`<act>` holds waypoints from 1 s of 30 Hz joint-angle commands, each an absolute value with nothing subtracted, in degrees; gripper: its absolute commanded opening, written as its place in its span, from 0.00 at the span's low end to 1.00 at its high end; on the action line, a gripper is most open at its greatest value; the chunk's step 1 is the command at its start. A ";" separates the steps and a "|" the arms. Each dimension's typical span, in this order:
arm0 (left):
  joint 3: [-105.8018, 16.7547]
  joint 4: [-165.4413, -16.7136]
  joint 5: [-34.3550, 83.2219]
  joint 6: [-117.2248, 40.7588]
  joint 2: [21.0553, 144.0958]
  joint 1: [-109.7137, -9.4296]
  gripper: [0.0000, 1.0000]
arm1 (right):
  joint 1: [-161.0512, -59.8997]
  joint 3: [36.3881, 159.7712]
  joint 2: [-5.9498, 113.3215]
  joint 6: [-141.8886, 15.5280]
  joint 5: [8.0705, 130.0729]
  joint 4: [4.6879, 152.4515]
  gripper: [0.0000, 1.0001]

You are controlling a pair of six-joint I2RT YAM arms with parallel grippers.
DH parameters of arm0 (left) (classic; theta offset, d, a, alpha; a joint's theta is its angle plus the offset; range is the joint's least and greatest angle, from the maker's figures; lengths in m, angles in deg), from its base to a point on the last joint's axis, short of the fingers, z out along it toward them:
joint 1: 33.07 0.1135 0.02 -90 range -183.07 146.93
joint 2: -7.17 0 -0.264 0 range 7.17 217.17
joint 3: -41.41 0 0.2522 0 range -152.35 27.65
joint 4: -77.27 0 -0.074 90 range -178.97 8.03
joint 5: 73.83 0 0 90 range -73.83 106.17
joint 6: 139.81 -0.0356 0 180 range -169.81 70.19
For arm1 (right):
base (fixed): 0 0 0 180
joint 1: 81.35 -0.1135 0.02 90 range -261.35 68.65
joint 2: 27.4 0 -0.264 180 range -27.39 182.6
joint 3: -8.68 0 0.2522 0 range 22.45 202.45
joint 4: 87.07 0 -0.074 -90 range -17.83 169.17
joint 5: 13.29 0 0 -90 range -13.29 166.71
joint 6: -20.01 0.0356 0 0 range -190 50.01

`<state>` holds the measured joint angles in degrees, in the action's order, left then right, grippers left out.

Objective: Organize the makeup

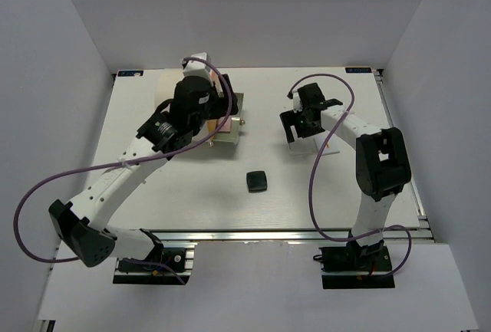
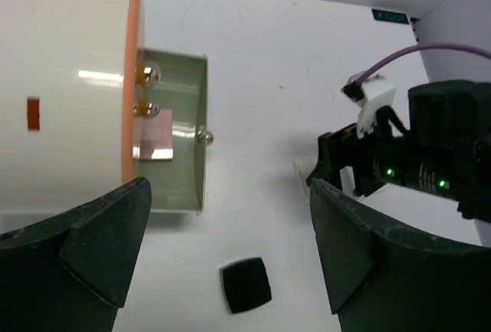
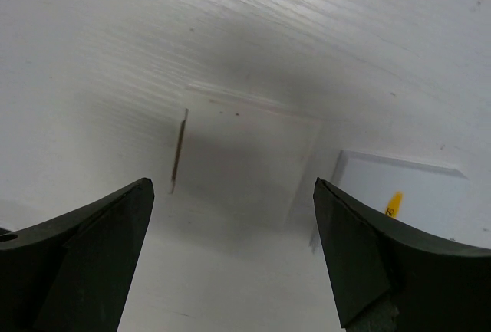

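Container: we find the cream cylinder point(image 2: 61, 79) with its green drawer point(image 2: 201, 117) open; a pink pad point(image 2: 153, 139) lies flat inside.
Loose piece: dark square compact point(image 2: 246, 284), rounded corners, alone on the table point(image 1: 215, 209).
Left gripper point(image 2: 230, 186): spread, empty.
Right gripper point(image 3: 232, 186): spread, empty, over two pale square tiles point(image 3: 249, 159).

Counter point(image 1: 192, 202), contents by position.
- Far left of centre: cylinder point(image 2: 61, 87) on its side, front facing right.
- Drawer point(image 2: 201, 117) stands out to the right of that front. Pad point(image 2: 153, 139) lies flat in the drawer, close to the front.
- Centre: compact point(image 1: 256, 181) alone on the counter, nearer than the drawer, to its right and well apart from it.
- Far right: tile point(image 3: 245, 156) and second tile point(image 3: 403, 194) flat on the counter, just beside each other, beneath the right claw point(image 3: 234, 186).
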<state>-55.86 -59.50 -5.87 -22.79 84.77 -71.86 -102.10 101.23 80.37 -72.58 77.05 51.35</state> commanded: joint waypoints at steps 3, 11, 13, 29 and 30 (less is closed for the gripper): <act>-47.09 -59.44 -6.94 -16.95 79.43 -71.74 0.95 | -102.70 101.99 80.53 -71.31 83.83 49.28 0.89; -41.17 -61.38 -7.73 -14.30 74.41 -71.66 0.98 | -103.14 100.93 82.20 -67.45 78.92 48.49 0.89; -41.17 -60.94 -7.82 -14.22 74.23 -71.66 0.98 | -103.23 101.37 82.90 -66.66 78.74 48.23 0.89; -38.62 -59.62 -8.79 -12.63 72.12 -71.66 0.98 | -104.20 99.09 83.97 -67.79 84.97 50.42 0.89; -38.62 -59.71 -8.79 -12.55 72.03 -71.66 0.98 | -104.46 98.56 83.44 -68.41 85.32 51.21 0.89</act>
<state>-38.70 -59.48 -7.86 -13.17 74.13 -71.81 -103.61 99.87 84.11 -67.47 82.97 49.84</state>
